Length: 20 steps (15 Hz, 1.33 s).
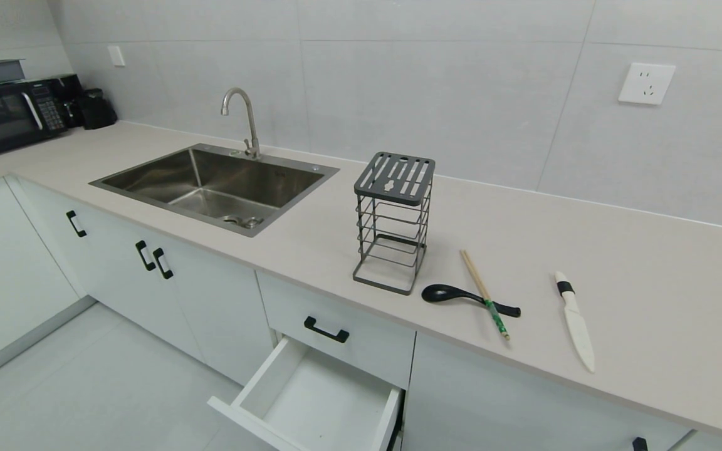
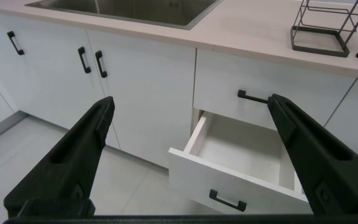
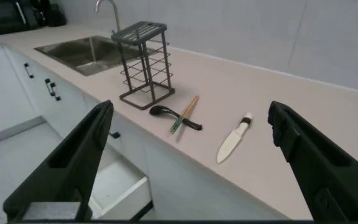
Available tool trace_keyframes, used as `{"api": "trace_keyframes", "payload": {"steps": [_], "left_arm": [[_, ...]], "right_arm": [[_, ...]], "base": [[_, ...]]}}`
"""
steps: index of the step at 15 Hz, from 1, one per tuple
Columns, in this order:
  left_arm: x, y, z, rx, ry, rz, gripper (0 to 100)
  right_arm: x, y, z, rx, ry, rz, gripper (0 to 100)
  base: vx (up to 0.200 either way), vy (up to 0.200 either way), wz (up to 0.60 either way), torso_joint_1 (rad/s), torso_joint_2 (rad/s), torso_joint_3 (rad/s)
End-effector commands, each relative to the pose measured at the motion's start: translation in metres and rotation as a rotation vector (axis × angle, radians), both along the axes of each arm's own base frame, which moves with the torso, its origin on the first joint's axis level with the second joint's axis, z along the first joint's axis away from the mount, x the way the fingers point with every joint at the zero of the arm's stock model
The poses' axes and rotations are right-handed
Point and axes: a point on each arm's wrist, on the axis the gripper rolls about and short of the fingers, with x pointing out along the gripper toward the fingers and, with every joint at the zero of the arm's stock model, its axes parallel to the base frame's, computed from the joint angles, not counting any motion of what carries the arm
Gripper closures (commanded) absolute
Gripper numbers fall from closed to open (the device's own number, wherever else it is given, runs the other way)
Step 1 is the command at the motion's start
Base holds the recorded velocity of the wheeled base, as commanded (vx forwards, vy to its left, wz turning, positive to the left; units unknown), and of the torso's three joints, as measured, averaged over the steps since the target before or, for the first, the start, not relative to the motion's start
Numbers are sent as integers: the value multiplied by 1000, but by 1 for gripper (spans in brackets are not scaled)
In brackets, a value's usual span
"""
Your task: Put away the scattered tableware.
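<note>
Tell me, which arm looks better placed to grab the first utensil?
Probably the right: the right fingers, open, face the spoon, chopsticks and knife on the counter; the left fingers face the open drawer lower down.

The left pincer (image 2: 190, 102) is wide open, its 2 black fingers (image 2: 73, 155) spread far apart. The right pincer (image 3: 190, 109) gapes likewise, both fingers (image 3: 316, 162) splayed wide.

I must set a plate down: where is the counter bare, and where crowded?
Bare: the counter between sink and rack, and behind the knife to the wall. Crowded: right of the rack, where spoon, chopsticks and knife lie close.
</note>
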Motion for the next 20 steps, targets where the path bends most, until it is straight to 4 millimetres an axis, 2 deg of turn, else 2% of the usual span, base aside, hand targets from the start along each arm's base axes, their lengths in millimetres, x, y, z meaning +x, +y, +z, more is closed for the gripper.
{"api": "trace_keyframes", "payload": {"steps": [1, 2, 3, 5, 6, 7, 10, 14, 15, 20], "left_arm": [[0, 0, 0, 0, 1, 0, 0], [0, 0, 0, 0, 1, 0, 0], [0, 0, 0, 0, 1, 0, 0], [0, 0, 0, 0, 1, 0, 0], [0, 0, 0, 0, 1, 0, 0], [0, 0, 0, 0, 1, 0, 0], [0, 0, 0, 0, 1, 0, 0], [0, 0, 0, 0, 1, 0, 0], [0, 0, 0, 0, 1, 0, 0], [0, 0, 0, 0, 1, 0, 0]], "right_arm": [[57, 1, 6, 22, 312, 56, 0], [70, 3, 3, 11, 385, 93, 0], [92, 11, -3, -24, 500, 172, 0], [115, 29, -2, -94, 542, 244, 0], [115, 29, -2, -94, 542, 244, 0], [150, 62, -12, -207, 604, 206, 0], [172, 94, -16, -207, 686, 232, 0], [192, 116, -22, -139, 786, 210, 0], [206, 125, -28, -149, 808, 157, 0], [228, 127, -46, -180, 870, 70, 0]], "base": [[0, 0, 0, 0, 0, 0], [0, 0, 0, 0, 0, 0], [0, 0, 0, 0, 0, 0], [0, 0, 0, 0, 0, 0], [0, 0, 0, 0, 0, 0], [0, 0, 0, 0, 0, 0], [0, 0, 0, 0, 0, 0], [0, 0, 0, 0, 0, 0], [0, 0, 0, 0, 0, 0], [0, 0, 0, 0, 0, 0]]}}
